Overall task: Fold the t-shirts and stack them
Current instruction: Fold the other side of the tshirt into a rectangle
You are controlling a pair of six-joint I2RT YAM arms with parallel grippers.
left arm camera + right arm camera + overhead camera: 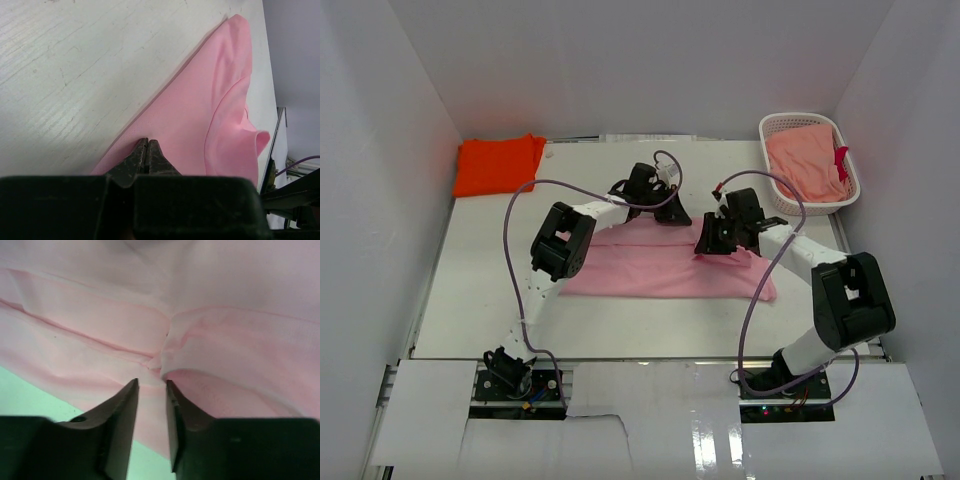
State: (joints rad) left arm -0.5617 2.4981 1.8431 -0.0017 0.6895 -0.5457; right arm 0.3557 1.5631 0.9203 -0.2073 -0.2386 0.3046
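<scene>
Right against the left wrist lens: left gripper [148,146], pressed fully together, with the edge of the pink shirt [200,125] pinched at the tips. From there, cloth stretching away in a long diagonal fold over the white desk [65,75], with a curled-over flap on the right.

Close under the right wrist lens: right gripper [151,385], partly open and still opening, with nothing between its fingers. Just past its tips, a bunched ridge of the same pink cloth, with creases drawn in toward the gap. Touching or just short of it: cannot tell.

Seen from above: pink shirt spread wide across the middle of the desk, partly folded, long side parallel to the near edge, right corner pointing toward the right edge. Both grippers low at its far side, the left near the middle and the right just beside it, close but apart.

In the far left corner, orange shirt [498,165], folded flat, well apart from the pink one. In the far right corner, white basket [775,125], holding a salmon cloth [805,165] with a small red tag [840,160] at its right side.

At the near edge, two arm bases [515,378], with purple cables [508,240] looping up from them.
</scene>
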